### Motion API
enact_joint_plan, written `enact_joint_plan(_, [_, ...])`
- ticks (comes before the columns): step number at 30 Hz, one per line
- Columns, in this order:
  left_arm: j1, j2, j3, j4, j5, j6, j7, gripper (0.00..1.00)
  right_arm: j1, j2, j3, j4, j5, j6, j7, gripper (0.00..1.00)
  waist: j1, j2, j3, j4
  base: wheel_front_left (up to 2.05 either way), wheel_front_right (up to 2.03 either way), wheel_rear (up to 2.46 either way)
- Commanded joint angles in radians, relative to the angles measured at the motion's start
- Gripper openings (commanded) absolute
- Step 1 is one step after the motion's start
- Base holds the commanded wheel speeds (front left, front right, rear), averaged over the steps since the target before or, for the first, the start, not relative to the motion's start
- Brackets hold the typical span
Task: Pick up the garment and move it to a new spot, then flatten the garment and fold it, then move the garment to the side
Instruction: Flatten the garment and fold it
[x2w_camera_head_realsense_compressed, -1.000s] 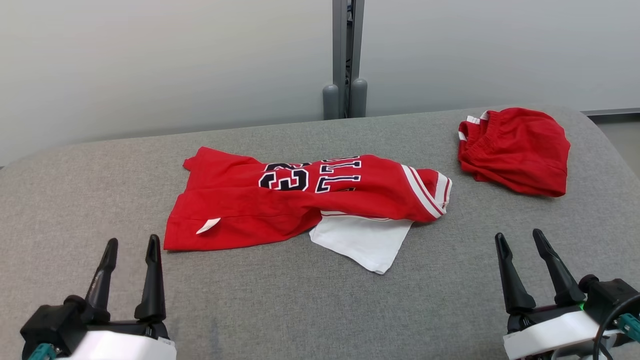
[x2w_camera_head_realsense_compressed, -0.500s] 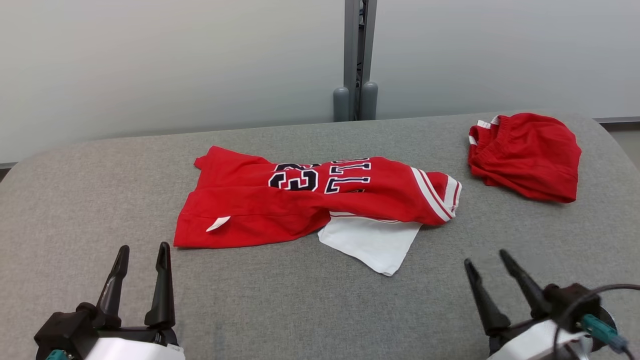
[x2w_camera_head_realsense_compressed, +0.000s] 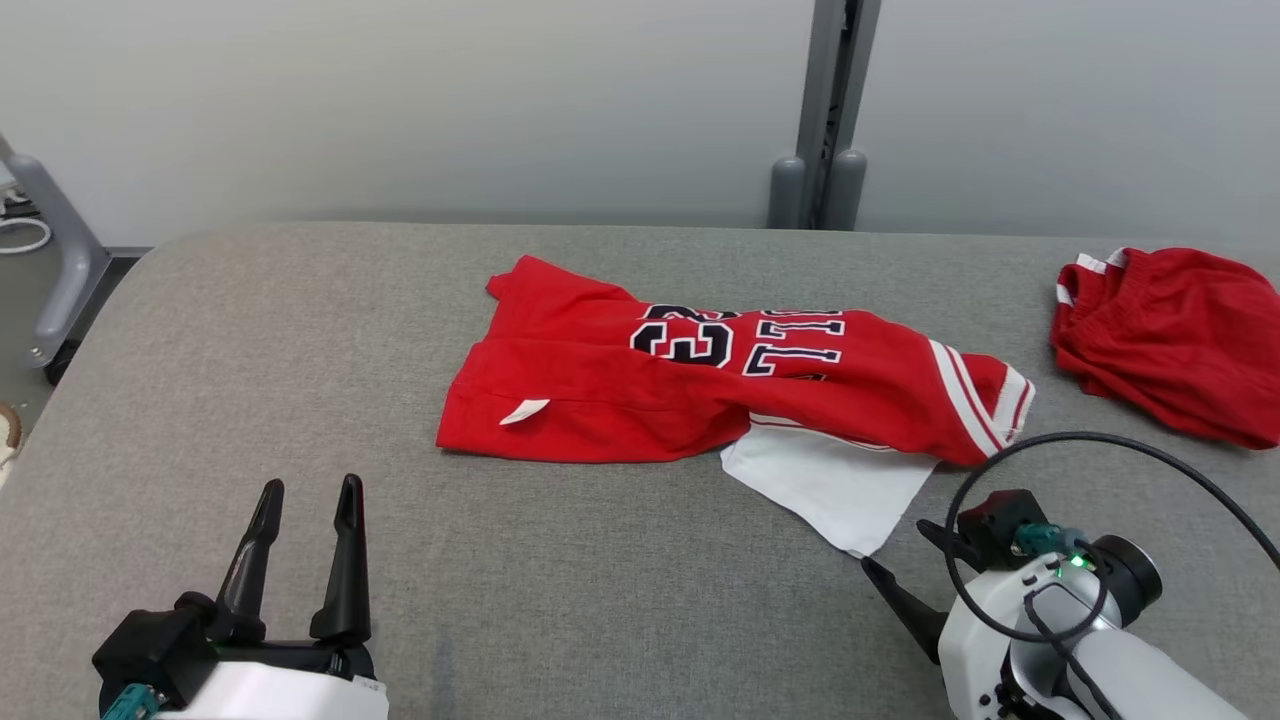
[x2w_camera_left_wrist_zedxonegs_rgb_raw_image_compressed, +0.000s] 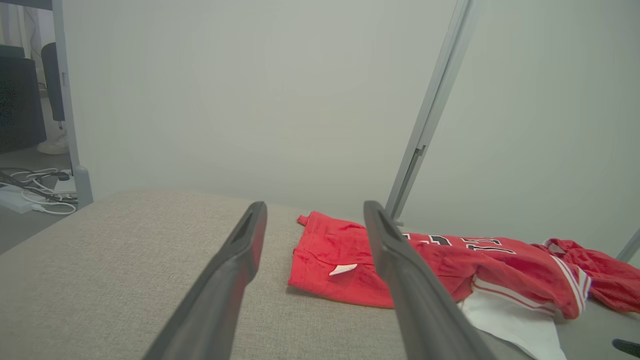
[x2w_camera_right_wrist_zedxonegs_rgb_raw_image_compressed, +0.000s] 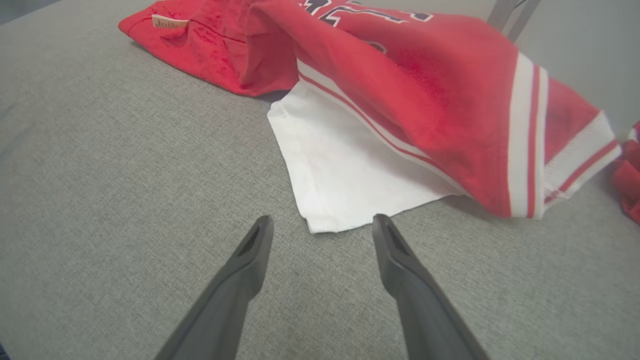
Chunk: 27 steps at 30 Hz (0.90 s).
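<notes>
Jersey (x2w_camera_head_realsense_compressed: 700, 390) mid-counter (x2w_camera_head_realsense_compressed: 600, 610) - long axis left-right, hem left, striped end right, white flap toward robot. Left end effector (x2w_camera_head_realsense_compressed: 311, 483) and right end effector (x2w_camera_head_realsense_compressed: 893, 545) both released, empty.

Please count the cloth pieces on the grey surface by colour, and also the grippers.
Red cloth pieces: 2, the jersey and the crumpled bundle.
White cloth pieces: 1, the white cloth under the jersey.
Grippers: 2, the left gripper and the right gripper.
Total: 5.
</notes>
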Motion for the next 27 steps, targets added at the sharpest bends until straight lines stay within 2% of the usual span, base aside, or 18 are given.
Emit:
enact_joint_plan(1, [-0.023, -0.006, 0.005, 0.005, 0.012, -0.012, -0.004, 1.00, -0.038, -0.019, 0.032, 0.030, 0.036, 0.000, 0.048, 1.00, 0.0000, 0.0000, 0.008, 0.026, 0.00, 0.00, 0.00])
enact_joint_plan(10, [-0.046, -0.030, 0.019, 0.029, 0.026, -0.039, -0.004, 1.00, -0.172, -0.034, 0.116, 0.109, 0.239, 0.000, 0.270, 1.00, 0.0000, 0.0000, 0.036, 0.083, 0.00, 0.00, 0.00])
enact_joint_plan(13, [-0.051, -0.033, 0.025, 0.034, 0.029, -0.044, -0.004, 1.00, -0.199, -0.043, 0.129, 0.139, 0.239, 0.000, 0.312, 1.00, 0.0000, 0.0000, 0.043, 0.094, 0.00, 0.00, 0.00])
enact_joint_plan(24, [-0.077, -0.053, 0.043, 0.053, 0.047, -0.070, -0.004, 1.00, -0.253, -0.013, 0.159, 0.246, 0.315, 0.000, 0.438, 1.00, 0.0000, 0.0000, 0.072, 0.134, 0.00, 0.00, 0.00])
enact_joint_plan(25, [-0.079, -0.055, 0.046, 0.055, 0.048, -0.070, -0.004, 1.00, -0.257, -0.014, 0.161, 0.253, 0.314, 0.000, 0.441, 0.94, 0.0000, 0.0000, 0.073, 0.135, 0.00, 0.00, 0.00])
enact_joint_plan(26, [-0.080, -0.056, 0.049, 0.056, 0.050, -0.072, -0.004, 1.00, -0.261, -0.016, 0.162, 0.264, 0.309, 0.000, 0.441, 0.61, 0.0000, 0.0000, 0.073, 0.136, 0.00, 0.00, 0.00])
enact_joint_plan(27, [-0.081, -0.057, 0.051, 0.058, 0.050, -0.074, -0.004, 1.00, -0.264, -0.017, 0.162, 0.274, 0.302, 0.000, 0.437, 0.43, 0.0000, 0.0000, 0.073, 0.136, 0.00, 0.00, 0.00])
